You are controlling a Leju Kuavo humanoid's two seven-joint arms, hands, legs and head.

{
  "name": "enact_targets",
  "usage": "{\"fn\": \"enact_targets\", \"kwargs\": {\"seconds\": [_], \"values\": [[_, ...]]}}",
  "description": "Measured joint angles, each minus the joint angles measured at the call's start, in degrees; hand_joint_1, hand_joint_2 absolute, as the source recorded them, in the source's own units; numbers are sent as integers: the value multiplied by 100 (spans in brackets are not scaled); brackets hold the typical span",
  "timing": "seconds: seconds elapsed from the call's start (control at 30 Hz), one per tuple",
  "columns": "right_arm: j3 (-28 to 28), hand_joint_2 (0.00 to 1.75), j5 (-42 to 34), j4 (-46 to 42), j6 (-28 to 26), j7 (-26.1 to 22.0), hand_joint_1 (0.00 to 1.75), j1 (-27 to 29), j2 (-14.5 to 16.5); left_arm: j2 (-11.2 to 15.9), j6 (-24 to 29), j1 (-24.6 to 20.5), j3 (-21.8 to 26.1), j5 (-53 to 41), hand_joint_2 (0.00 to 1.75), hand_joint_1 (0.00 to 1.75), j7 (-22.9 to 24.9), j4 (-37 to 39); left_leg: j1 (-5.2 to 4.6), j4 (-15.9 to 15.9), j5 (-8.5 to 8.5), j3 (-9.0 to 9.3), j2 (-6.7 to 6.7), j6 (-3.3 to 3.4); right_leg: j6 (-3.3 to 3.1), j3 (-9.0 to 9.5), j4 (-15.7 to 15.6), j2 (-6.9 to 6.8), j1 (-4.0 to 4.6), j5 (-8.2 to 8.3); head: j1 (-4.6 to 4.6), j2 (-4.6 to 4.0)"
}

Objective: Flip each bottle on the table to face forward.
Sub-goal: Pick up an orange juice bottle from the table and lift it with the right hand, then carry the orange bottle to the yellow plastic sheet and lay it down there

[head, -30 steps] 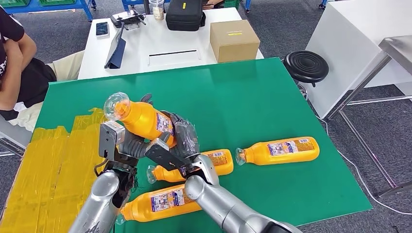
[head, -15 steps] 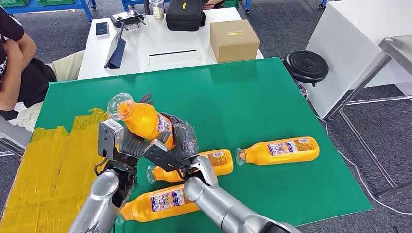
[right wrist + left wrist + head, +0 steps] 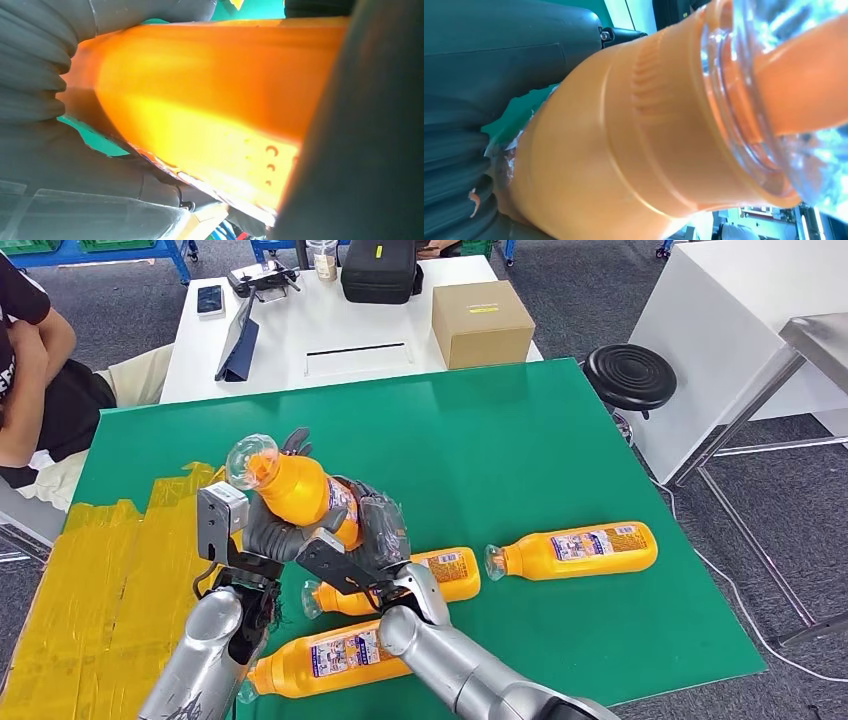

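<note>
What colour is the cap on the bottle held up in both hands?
Clear, see-through plastic over an orange neck; the held bottle shows its cap best in the head view.

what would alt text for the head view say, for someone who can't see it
Both robot hands, left hand and right hand, hold one orange bottle tilted above a green table, clear cap up and to the left. Three more orange bottles lie on their sides: near, middle and right. Yellow tape covers the table's left edge.
</note>
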Motion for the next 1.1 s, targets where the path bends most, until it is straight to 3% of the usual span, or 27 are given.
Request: {"fn": "enact_targets", "kwargs": {"seconds": [0.83, 0.97, 1.1], "values": [[-3, 175, -101, 50, -7, -81, 174, -52, 37, 1, -37, -65, -3, 5, 175, 175, -15, 0, 1, 0, 0, 0, 0, 0, 0, 1, 0, 0, 0, 0, -1, 0], [-10, 175, -181, 52, -34, -138, 0, -46, 37, 1, -37, -63, -2, 11, 175, 175, -34, -3, 1, 0, 0, 0, 0, 0, 0, 1, 0, 0, 0, 0, -1, 0], [-39, 175, -498, -12, -45, -297, 0, 20, 34, 1, -17, -67, 4, 71, 175, 175, -74, -43, 1, 0, 0, 0, 0, 0, 0, 1, 0, 0, 0, 0, 1, 0]]}}
